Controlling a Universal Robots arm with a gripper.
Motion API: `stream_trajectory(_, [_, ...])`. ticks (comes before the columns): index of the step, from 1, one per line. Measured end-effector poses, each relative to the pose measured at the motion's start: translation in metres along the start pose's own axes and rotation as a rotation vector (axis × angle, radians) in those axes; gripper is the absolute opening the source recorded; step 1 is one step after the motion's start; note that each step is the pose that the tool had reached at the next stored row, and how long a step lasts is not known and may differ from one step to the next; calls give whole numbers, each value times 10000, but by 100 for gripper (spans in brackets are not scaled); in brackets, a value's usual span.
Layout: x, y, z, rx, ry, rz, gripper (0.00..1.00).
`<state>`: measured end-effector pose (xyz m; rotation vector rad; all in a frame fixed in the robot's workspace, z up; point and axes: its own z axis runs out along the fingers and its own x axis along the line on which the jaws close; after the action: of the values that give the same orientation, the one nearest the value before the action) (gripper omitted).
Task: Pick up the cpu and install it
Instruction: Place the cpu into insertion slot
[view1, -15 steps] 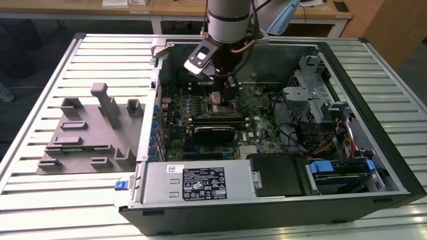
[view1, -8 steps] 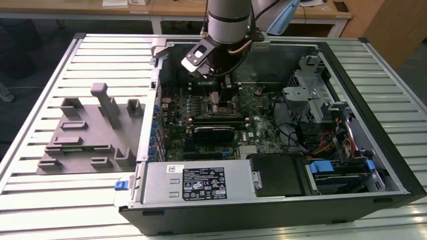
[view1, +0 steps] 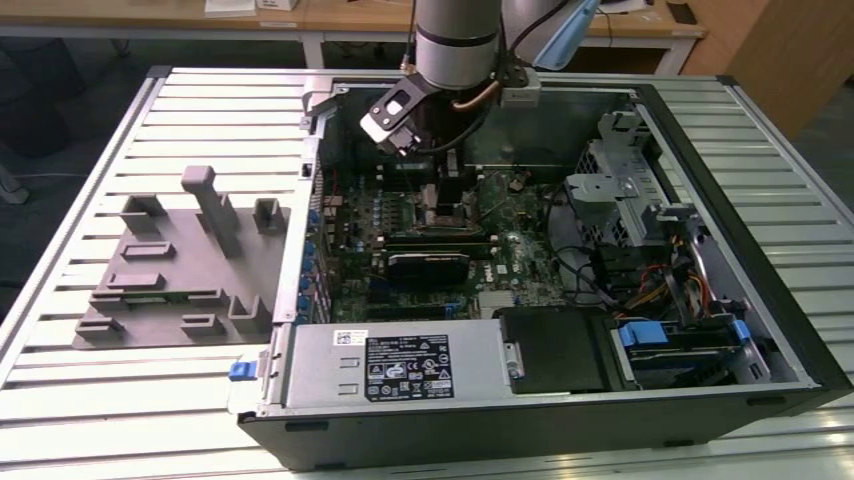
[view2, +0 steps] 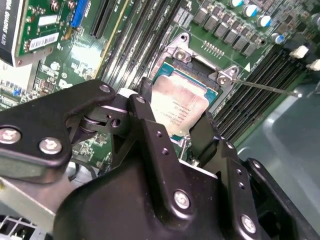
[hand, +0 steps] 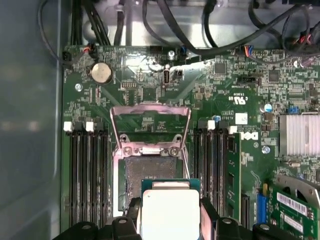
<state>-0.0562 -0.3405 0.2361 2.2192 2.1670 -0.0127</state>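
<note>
The cpu (hand: 170, 212), a flat silver-topped square with a green rim, sits between my gripper's (hand: 170, 222) black fingers (hand: 208, 216), which are shut on its two opposite edges. It hangs just above the open socket (hand: 148, 172) on the green motherboard, overlapping one side of it. The socket's metal bracket (hand: 150, 112) is flipped up and back. In the second wrist view the cpu (view2: 181, 102) lies over the socket frame (view2: 181, 54), with my gripper (view2: 175, 117) around it. In the exterior view my gripper (view1: 447, 188) reaches down into the open computer case.
Memory slots (hand: 87, 175) flank the socket on both sides. A graphics card (view1: 427, 265) lies close to the socket, with a power supply box (view1: 400, 365) at the case's front. Drive cage and cables (view1: 641, 215) fill the exterior view's right. A grey fixture (view1: 174, 260) stands on the table's left.
</note>
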Motion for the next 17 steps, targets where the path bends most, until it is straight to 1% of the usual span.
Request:
stream_trajectory(5, [1,-1,26,-369,8,12,54])
stream_trajectory(7, [1,-1,40,-499,10,17,54])
stream_trajectory(8, [2,-1,49,-527,10,18,54])
stream_trajectory(9, [2,-1,55,-534,9,17,54])
stream_trajectory(13, [3,-2,85,-537,6,18,54])
stream_trajectory(17, [5,-3,134,-537,7,15,54])
